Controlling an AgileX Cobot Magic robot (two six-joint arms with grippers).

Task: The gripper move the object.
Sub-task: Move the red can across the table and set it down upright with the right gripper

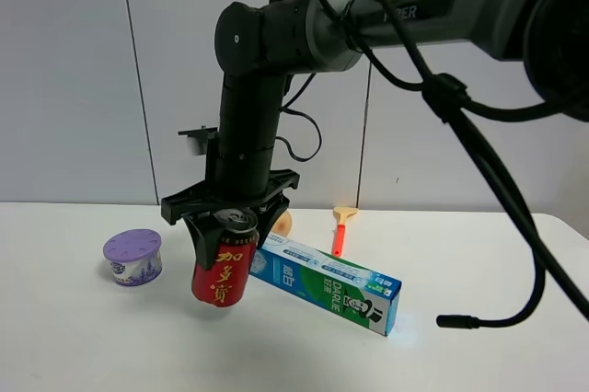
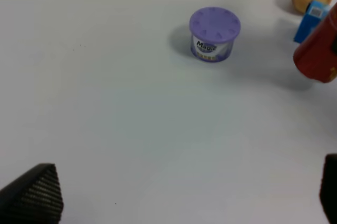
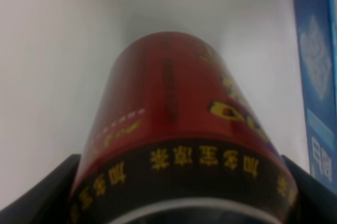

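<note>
Claw (image 1: 230, 234): clamped tight round the red can (image 1: 224, 274), can tilted.
Close by claw: toothpaste box (image 1: 327, 283), just beside the can.
Claw's other side: purple-lidded cup (image 1: 132, 257), standing apart.

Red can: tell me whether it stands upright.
No, the red can hangs tilted in the gripper, its base swung toward the purple-lidded cup.
</note>
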